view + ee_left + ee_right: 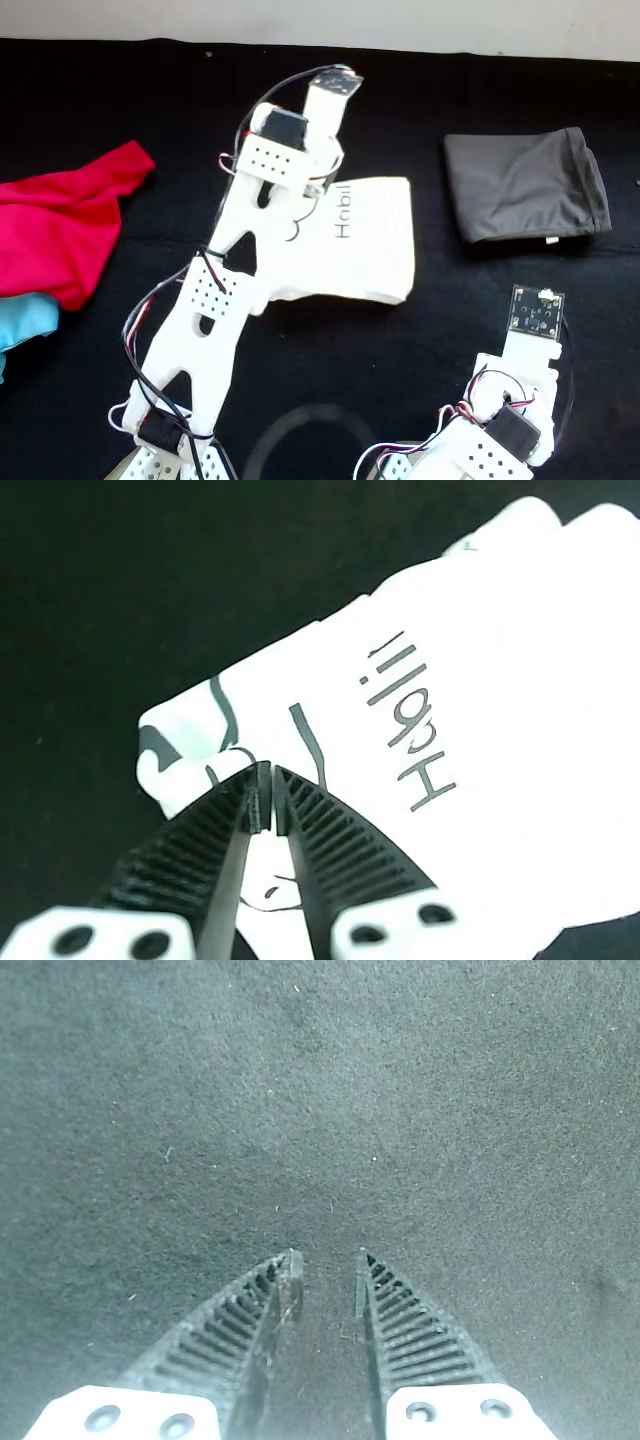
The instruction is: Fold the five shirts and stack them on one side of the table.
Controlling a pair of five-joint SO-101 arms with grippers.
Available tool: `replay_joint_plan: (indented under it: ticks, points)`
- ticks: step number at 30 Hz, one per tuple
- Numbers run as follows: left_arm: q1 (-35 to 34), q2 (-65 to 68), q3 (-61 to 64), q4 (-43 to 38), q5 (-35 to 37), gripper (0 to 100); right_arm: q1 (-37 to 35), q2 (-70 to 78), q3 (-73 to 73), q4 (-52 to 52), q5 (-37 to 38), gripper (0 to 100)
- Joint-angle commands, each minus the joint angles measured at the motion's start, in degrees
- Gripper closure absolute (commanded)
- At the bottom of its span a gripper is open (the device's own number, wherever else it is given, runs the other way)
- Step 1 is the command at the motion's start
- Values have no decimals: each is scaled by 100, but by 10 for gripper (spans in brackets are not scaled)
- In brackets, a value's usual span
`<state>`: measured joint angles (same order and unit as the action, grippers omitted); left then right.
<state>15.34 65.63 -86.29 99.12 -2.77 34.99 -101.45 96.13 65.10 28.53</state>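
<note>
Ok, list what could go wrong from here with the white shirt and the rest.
1. The left gripper is shut over the white shirt; if it pinches only one layer, a pull could open the fold.
2. The folded grey shirt lies apart from it; dragging the white one over may rumple both.
3. The red shirt lies bunched against the blue shirt; grabbing one may drag the other.

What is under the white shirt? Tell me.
Black table cover shows around the visible edges of the white shirt; whatever lies directly beneath is hidden by its fabric.
</note>
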Motion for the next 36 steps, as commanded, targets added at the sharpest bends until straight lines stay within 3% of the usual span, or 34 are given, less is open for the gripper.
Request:
replay_joint_plan:
  ticks: [1, 5, 12, 20, 25, 27, 30, 36]
  points:
    - [-145, -171, -242, 97, 0, 991, 57, -57, 716, -22, -70, 899]
    - [-470, -154, -207, 0, -9, 991, 57, -57, 716, -22, -70, 899]
    - [-813, -154, -207, -985, 26, 986, 57, -57, 716, -22, -70, 899]
    - [-673, -180, -242, -774, 26, 867, 57, -57, 716, -22, -70, 899]
    - [-725, -303, -541, -202, 18, 867, 57, -57, 716, -22, -70, 899]
    - [-708, -356, -637, 255, 9, 885, 57, -57, 716, -22, -70, 899]
    - [-673, -444, -215, 308, 9, 995, 57, -57, 716, -22, -70, 899]
    - [-189, -1051, 1393, 316, 9, 992, 57, -57, 716, -22, -70, 899]
